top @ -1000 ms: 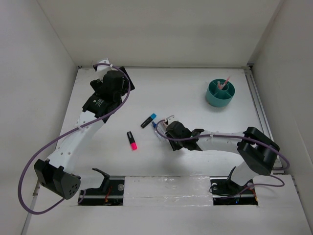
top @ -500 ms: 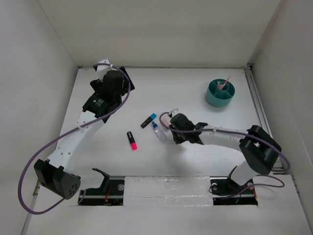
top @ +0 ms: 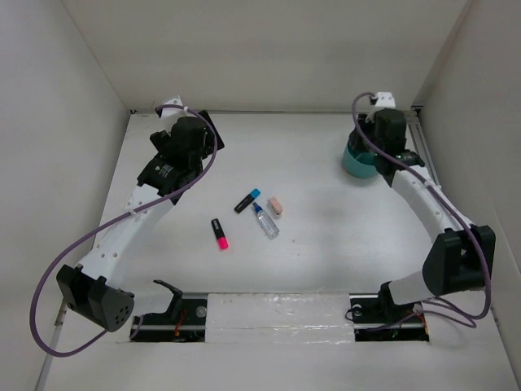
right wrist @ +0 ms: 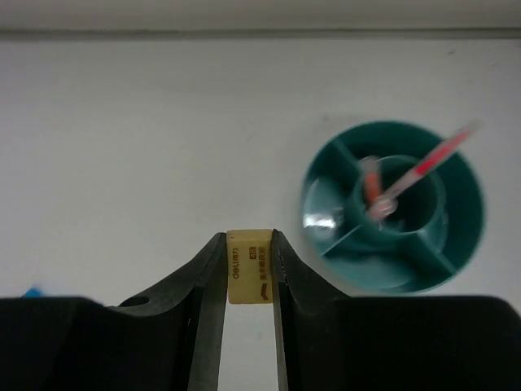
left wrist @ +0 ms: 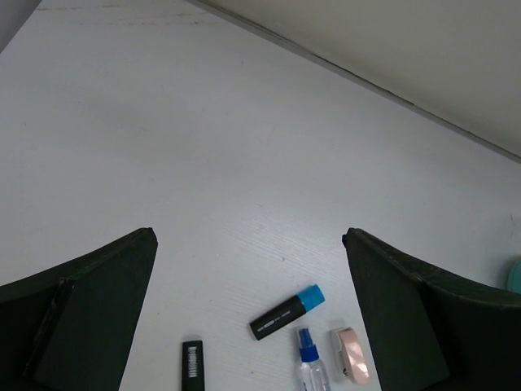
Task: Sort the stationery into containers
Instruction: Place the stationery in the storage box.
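My right gripper (right wrist: 250,244) is shut on the tiny tan block (right wrist: 251,269) and holds it above the table, just left of the teal organiser (right wrist: 383,273). In the top view the right gripper (top: 379,140) hangs over the organiser's (top: 353,164) far edge. Pink pencils (right wrist: 411,173) stand in its central cup. A blue-capped marker (top: 247,199), a clear bottle (top: 265,221), a pink eraser (top: 275,205) and a pink-capped marker (top: 219,233) lie mid-table. My left gripper (left wrist: 248,238) is open and empty, high above them at the far left (top: 189,137).
White walls close in the table on the left, back and right. The left wrist view shows the blue-capped marker (left wrist: 286,313), bottle (left wrist: 309,368), eraser (left wrist: 351,355) and the pink-capped marker's black end (left wrist: 192,366) below the open fingers.
My right arm has swung from the middle of the table to the far right beside the organiser, carrying the tan block. The eraser and bottle now lie uncovered. The left arm has not moved.
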Controlling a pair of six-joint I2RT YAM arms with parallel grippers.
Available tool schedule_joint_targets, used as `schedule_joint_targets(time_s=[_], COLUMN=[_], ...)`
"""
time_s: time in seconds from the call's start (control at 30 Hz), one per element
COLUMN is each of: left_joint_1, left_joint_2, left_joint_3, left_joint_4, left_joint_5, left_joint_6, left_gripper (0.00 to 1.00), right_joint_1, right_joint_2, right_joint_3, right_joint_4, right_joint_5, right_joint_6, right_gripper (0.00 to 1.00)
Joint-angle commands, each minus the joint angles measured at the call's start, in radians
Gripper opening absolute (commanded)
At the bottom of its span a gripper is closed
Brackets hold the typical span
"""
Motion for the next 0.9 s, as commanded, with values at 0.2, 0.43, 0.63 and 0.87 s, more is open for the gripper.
schedule_joint_targets(time_s=[0.2,0.43,0.63,0.87], left_joint_1=[-0.001,-0.001,-0.001,-0.001], left_joint_2=[-0.025,-0.035,-0.035,-0.035], left_joint_3=[0.019,0.019,0.019,0.01], left_joint_4=[0.046,0.056,0.065,0.065], left_joint_5=[0.026,0.035,0.068,0.069], left_joint_6=[0.033,0.042,0.051,0.052], left_gripper=[1.0,1.0,1.0,1.0], right_joint_1=[-0.267,-0.328,-0.328,-0.348], right_joint_2=[0.222,0.426,0.476,0.575], right_joint_3=[0.281,0.493,0.542,0.628], right_joint_4=[0.192,0.138,0.129,0.051], right_joint_5=[-0.376,-0.441,-0.498,-0.51], right_joint_6=[-0.041,-0.052,-0.119,-0.164], right_gripper=[0.0,0.0,0.0,0.0])
